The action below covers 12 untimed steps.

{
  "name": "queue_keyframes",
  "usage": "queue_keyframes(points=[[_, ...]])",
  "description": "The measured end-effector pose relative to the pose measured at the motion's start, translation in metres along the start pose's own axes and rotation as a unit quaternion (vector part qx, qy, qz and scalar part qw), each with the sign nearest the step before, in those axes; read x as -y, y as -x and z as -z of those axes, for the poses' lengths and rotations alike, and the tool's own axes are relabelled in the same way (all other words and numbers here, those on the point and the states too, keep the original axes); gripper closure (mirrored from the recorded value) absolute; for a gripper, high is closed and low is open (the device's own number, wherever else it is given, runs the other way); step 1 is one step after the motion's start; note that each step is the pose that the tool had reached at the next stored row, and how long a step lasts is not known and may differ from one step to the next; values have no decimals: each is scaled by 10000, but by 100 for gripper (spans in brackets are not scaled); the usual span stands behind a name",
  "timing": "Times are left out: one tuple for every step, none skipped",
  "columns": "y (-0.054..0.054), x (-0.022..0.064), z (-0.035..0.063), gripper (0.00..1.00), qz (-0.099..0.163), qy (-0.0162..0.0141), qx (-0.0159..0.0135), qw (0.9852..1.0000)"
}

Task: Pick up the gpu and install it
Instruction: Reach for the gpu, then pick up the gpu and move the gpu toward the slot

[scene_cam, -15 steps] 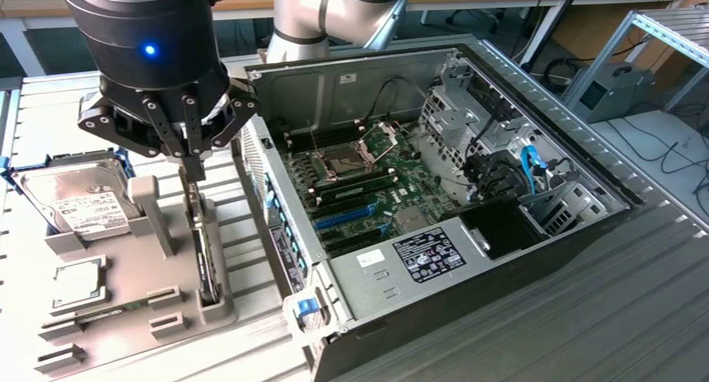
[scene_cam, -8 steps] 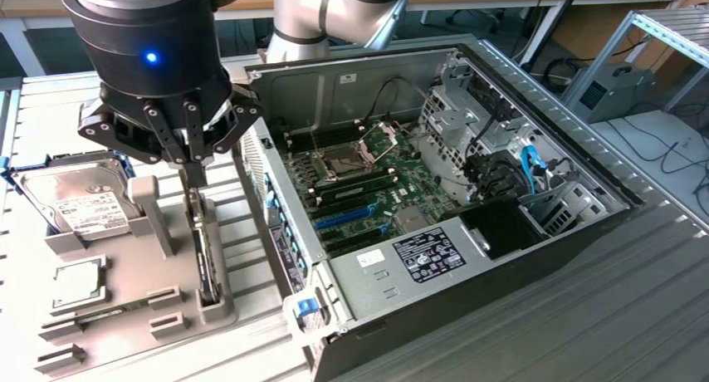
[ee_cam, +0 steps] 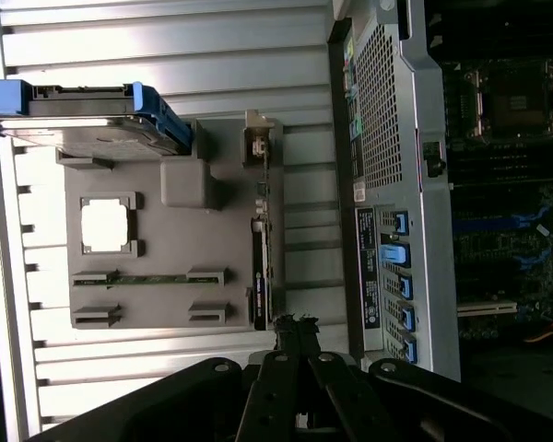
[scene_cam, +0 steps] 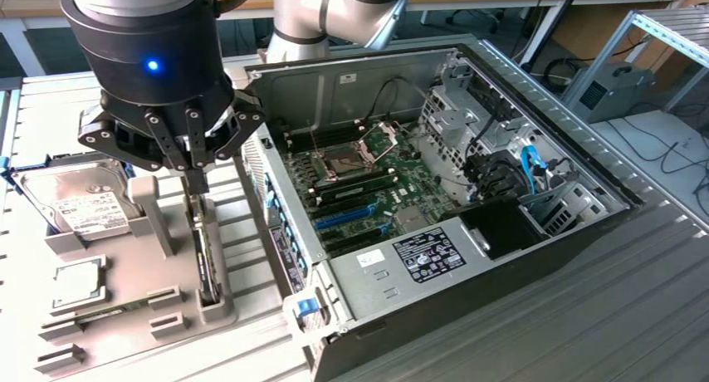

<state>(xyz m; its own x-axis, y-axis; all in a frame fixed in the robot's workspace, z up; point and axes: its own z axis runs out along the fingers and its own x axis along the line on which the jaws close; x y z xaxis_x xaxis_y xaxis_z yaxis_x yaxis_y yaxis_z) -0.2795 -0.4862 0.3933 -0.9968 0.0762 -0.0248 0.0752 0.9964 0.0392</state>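
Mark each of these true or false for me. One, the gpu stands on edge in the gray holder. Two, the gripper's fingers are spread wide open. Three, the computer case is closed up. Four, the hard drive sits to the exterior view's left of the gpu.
1. The gpu stands on edge in a slot of the gray holder. True.
2. The gripper has its fingers spread wide open. False: they are shut together, just above the gpu's far end.
3. The computer case is closed up. False: its side is open and the motherboard shows.
4. The hard drive sits to the exterior view's left of the gpu. True.
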Motion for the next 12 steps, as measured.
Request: queue_keyframes(points=[[0,0,0,89,0,0,0,10000],[0,1,0,89,1,0,0,10000],[0,1,0,89,1,0,0,10000],[0,1,0,89,1,0,0,10000],[0,1,0,89,1,0,0,10000],[0,1,0,89,1,0,0,10000],[1,1,0,89,1,0,0,10000],[0,1,0,89,1,0,0,10000],[0,1,0,89,1,0,0,10000],[0,1,0,89,1,0,0,10000],[0,1,0,89,1,0,0,10000],[0,1,0,89,1,0,0,10000]])
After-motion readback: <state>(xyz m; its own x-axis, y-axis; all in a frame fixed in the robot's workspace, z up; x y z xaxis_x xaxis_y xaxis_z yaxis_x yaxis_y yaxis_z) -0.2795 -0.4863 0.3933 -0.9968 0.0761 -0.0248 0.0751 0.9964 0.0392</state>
